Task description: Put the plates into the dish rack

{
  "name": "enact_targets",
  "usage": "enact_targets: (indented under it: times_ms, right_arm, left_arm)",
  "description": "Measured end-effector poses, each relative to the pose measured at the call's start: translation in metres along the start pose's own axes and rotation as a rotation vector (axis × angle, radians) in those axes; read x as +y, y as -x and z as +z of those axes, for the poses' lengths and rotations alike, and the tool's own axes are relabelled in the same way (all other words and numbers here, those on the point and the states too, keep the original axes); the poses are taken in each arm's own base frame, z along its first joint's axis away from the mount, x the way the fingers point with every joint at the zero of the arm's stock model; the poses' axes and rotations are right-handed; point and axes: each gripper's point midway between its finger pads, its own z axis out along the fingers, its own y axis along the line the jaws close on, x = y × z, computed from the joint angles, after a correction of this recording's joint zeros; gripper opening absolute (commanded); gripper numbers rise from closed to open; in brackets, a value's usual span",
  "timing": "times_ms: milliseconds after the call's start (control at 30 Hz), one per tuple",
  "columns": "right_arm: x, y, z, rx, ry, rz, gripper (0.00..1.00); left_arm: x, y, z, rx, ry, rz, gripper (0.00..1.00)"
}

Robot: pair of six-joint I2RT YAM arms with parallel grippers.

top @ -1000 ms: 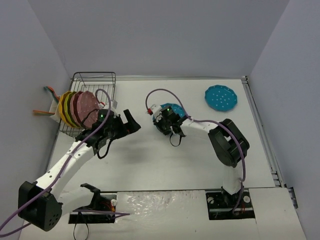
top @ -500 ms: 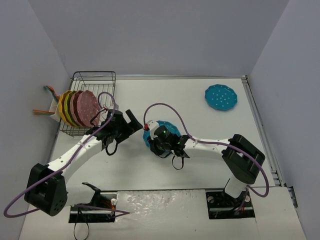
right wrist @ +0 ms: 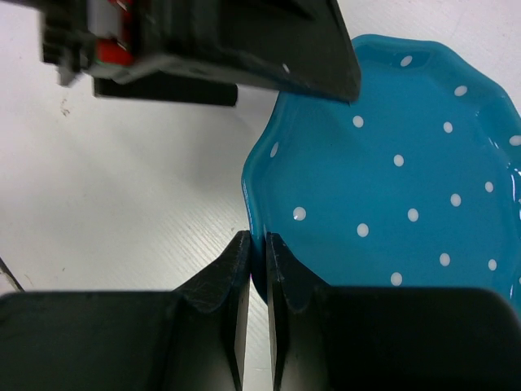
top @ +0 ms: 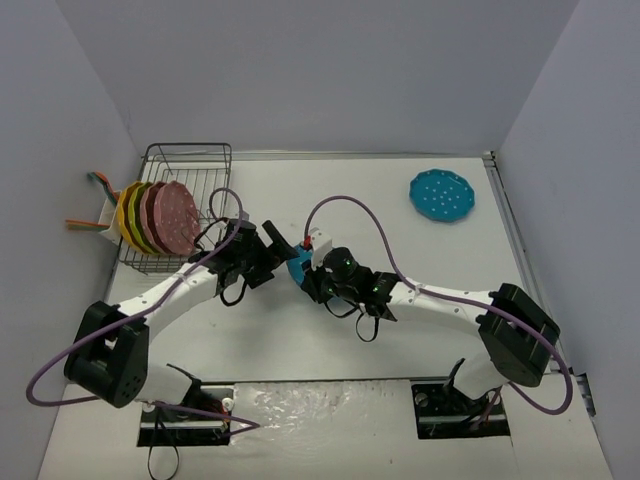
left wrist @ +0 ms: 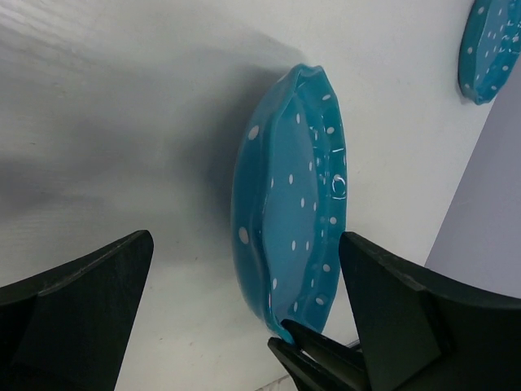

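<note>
My right gripper point(right wrist: 256, 238) is shut on the rim of a teal plate point(right wrist: 391, 179) with white dots and holds it on edge above the table. In the top view that plate point(top: 298, 268) is left of centre, with the right gripper point(top: 308, 277) just to the right of it. My left gripper point(left wrist: 244, 240) is open, one finger on each side of the held plate point(left wrist: 293, 204), not touching it. Another teal plate point(top: 442, 195) lies flat at the far right. The black wire dish rack point(top: 200, 172) at the far left holds an orange, a yellow-green and two pink plates point(top: 160, 215) on edge.
A white holder with orange utensils point(top: 95, 215) hangs on the rack's left side. Purple cables loop over both arms. Grey walls close in the table on the left, the back and the right.
The right arm has carried the teal plate left and toward the near edge. The left gripper has swung right from the rack to meet it, and its open fingers now flank the plate.
</note>
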Motion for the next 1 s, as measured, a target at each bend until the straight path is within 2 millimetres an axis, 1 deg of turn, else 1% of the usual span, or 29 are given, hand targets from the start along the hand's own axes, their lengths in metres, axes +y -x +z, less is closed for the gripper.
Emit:
enact_targets:
  times_ms: [67,167,300,400,567,600,633,667,700,767,833,900,1000]
  right_arm:
    - [0.000,0.001,-0.002,-0.013,0.003,0.000,0.00]
    - [0.000,0.001,-0.004,-0.025,0.006,0.000,0.00]
    - [0.000,0.001,-0.005,-0.038,0.008,0.000,0.00]
    - [0.000,0.001,-0.005,-0.043,0.008,0.000,0.00]
    - [-0.001,0.002,-0.007,-0.057,0.007,0.001,0.00]
    - [-0.001,0.002,-0.008,-0.062,0.006,0.001,0.00]
    - [-0.002,0.002,-0.009,-0.065,0.004,0.002,0.00]
    - [-0.002,0.002,-0.010,-0.068,0.002,0.002,0.00]
    - [-0.003,0.003,-0.010,-0.070,0.000,0.002,0.02]
    - [-0.003,0.002,-0.012,-0.073,-0.003,0.003,0.14]
    - [-0.003,0.002,-0.014,-0.074,-0.004,0.004,0.41]
    - [-0.004,0.006,-0.019,-0.096,-0.016,0.004,0.63]
    - [-0.005,0.023,-0.032,-0.153,-0.026,0.005,0.79]
  left_arm:
    - [0.000,-0.009,0.007,0.037,0.001,-0.011,0.92]
    - [0.002,-0.020,0.017,0.082,0.007,-0.030,0.85]
    - [-0.006,-0.024,0.026,0.107,-0.027,-0.061,0.64]
    - [-0.010,-0.027,0.032,0.123,-0.047,-0.077,0.46]
    - [-0.012,-0.035,0.039,0.154,-0.056,-0.090,0.16]
    - [-0.012,-0.036,0.040,0.157,-0.060,-0.092,0.09]
    - [-0.014,-0.036,0.040,0.159,-0.064,-0.094,0.03]
    - [-0.014,-0.036,0.040,0.160,-0.066,-0.098,0.01]
    - [-0.015,-0.036,0.040,0.161,-0.066,-0.099,0.00]
    - [-0.015,-0.037,0.040,0.163,-0.066,-0.095,0.00]
    - [-0.015,-0.039,0.039,0.166,-0.065,-0.092,0.00]
    - [-0.015,-0.039,0.038,0.165,-0.064,-0.078,0.00]
    - [-0.016,-0.036,0.035,0.159,-0.053,-0.048,0.00]
